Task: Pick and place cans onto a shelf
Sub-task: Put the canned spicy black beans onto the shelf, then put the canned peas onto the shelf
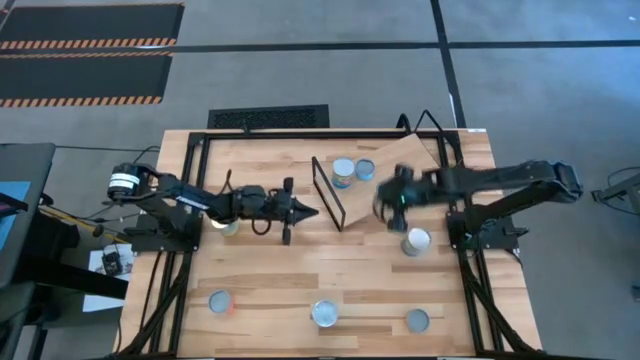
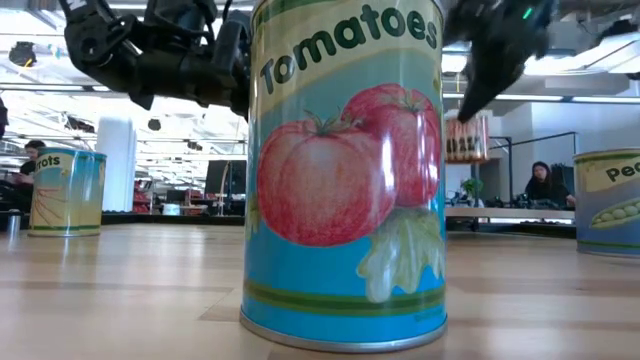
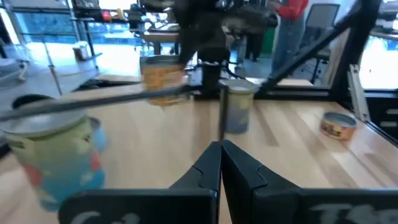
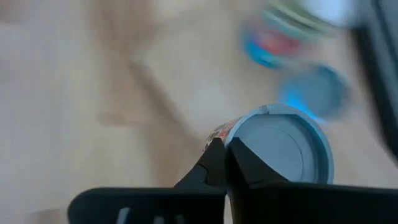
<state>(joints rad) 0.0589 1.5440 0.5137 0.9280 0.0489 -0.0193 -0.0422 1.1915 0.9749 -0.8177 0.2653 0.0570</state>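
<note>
The right gripper [image 1: 385, 203], its fingers closed on the rim of a can it holds in the air, hangs over the shelf [image 1: 400, 165] by the tabletop's far edge, beside another can. Two cans [image 1: 343, 171] already rest on the shelf. The left gripper [image 1: 308, 211], fingers closed and empty, waits mid-table. Several cans [image 1: 325, 314] remain along the near edge, so most work seems left.

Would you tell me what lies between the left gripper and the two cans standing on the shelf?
In the high view, only the shelf's black wire frame end stands between the left gripper and the two cans; the tabletop before it is otherwise bare.
</note>
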